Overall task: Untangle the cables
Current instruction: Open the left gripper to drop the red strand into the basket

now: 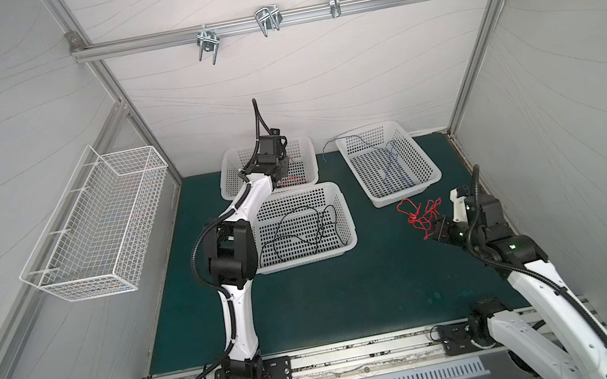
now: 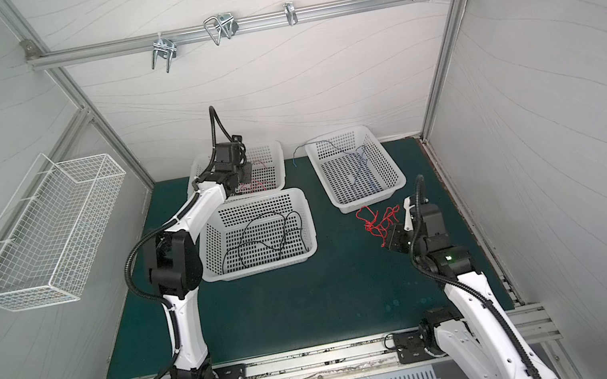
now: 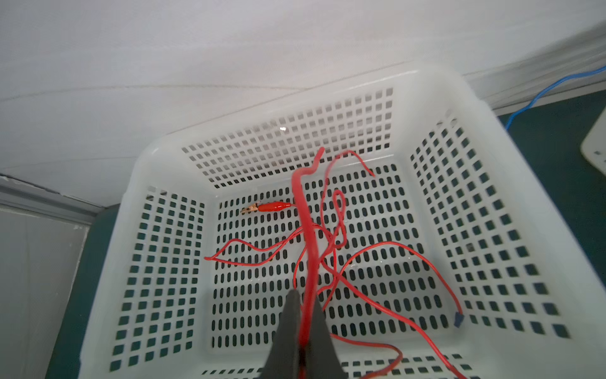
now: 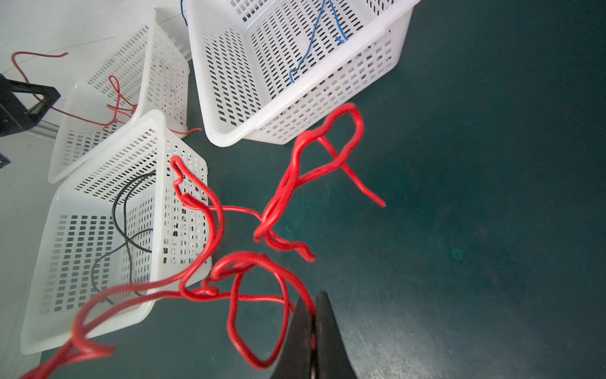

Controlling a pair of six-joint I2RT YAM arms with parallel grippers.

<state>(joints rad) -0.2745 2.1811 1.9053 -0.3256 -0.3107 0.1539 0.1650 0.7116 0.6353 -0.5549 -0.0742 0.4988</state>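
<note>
Cables (image 4: 282, 193) look light, springy (loops snag); grab near free ends. My left gripper (image 3: 305, 297) and right gripper (image 4: 313, 303) each pinch one.

the near green mat (image 1: 334, 299) lies open, while three white baskets (image 1: 306, 261) and a red cable tangle (image 1: 421, 218) crowd the far half.

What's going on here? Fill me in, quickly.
The left gripper is shut on a red cable over the far basket, where more red wire lies. The right gripper is shut on a knotted red tangle over the green mat. A black cable lies in the near basket, a blue cable in the right basket.
</note>
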